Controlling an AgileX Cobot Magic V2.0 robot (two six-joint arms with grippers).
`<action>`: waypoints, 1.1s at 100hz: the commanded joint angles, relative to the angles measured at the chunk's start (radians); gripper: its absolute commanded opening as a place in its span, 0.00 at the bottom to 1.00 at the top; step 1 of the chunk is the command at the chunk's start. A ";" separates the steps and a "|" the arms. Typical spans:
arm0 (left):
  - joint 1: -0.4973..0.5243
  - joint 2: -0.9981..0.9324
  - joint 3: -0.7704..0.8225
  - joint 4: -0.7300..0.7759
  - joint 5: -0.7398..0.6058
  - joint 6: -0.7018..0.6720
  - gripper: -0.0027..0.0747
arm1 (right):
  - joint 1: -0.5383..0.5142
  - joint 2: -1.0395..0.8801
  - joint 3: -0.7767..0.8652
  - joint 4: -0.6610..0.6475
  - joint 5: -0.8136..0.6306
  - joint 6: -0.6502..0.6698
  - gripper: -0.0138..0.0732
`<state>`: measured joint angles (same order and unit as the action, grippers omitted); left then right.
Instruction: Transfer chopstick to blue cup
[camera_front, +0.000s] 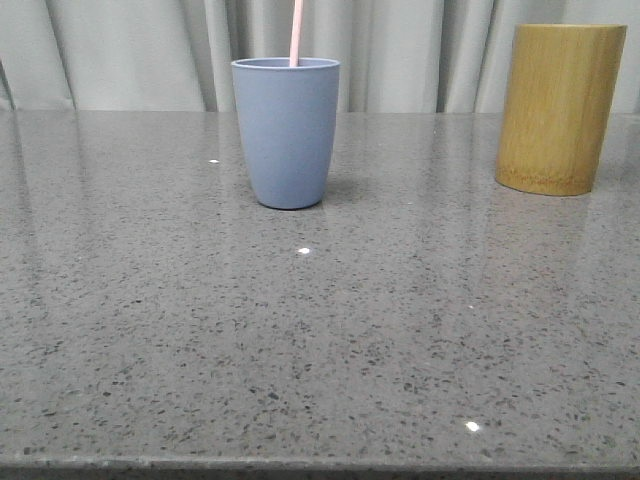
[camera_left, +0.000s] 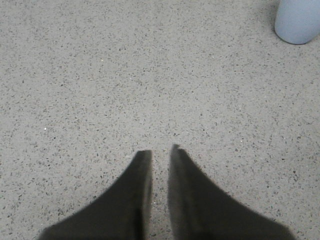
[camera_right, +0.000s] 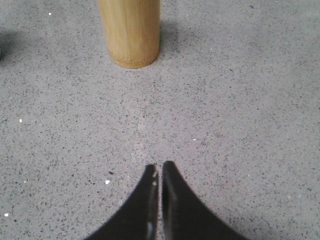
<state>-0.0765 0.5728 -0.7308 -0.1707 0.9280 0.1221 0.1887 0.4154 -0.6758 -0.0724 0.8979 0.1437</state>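
Left side first. My left claw (camera_left: 160, 150) hovers over bare speckled grey stone tabletop (camera_front: 150, 330), its two dark fingers drawn nearly together with only a thin sliver of table showing between them, and nothing held. From that wrist, the smooth matte grey-blue tumbler (camera_left: 298, 21) sits off toward two o'clock, well apart from the fingertips.

Centre. In the front view the grey-blue tumbler (camera_front: 286, 130) stands upright at about eleven o'clock from the table's middle. A thin pale pink chopstick (camera_front: 296, 32) rises out of its mouth, leaning slightly, its upper end cut off by the frame. I can make out one stick only; whether another stands behind it, I cannot tell. My judgement: the stick rests on the rim because it is longer than the tumbler is tall, and the transfer looks complete or nearly so.

Right side. The tall yellow-brown bamboo cylinder holder (camera_front: 560, 108) stands at roughly two o'clock, well apart from the tumbler; no stick shows above its top. My right claw (camera_right: 160, 166) has its fingers together, empty, the holder (camera_right: 129, 31) at eleven o'clock from its tips.
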 joint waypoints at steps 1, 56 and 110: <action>0.002 0.002 -0.028 -0.019 -0.063 -0.005 0.01 | -0.007 0.006 -0.022 -0.019 -0.079 -0.009 0.09; 0.002 0.002 -0.028 -0.019 -0.063 -0.005 0.01 | -0.007 0.006 -0.022 -0.019 -0.079 -0.009 0.08; 0.000 -0.089 0.084 0.012 -0.386 -0.005 0.01 | -0.007 0.006 -0.022 -0.019 -0.079 -0.009 0.08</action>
<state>-0.0765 0.5217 -0.6720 -0.1550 0.7538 0.1221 0.1887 0.4154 -0.6758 -0.0724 0.8910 0.1417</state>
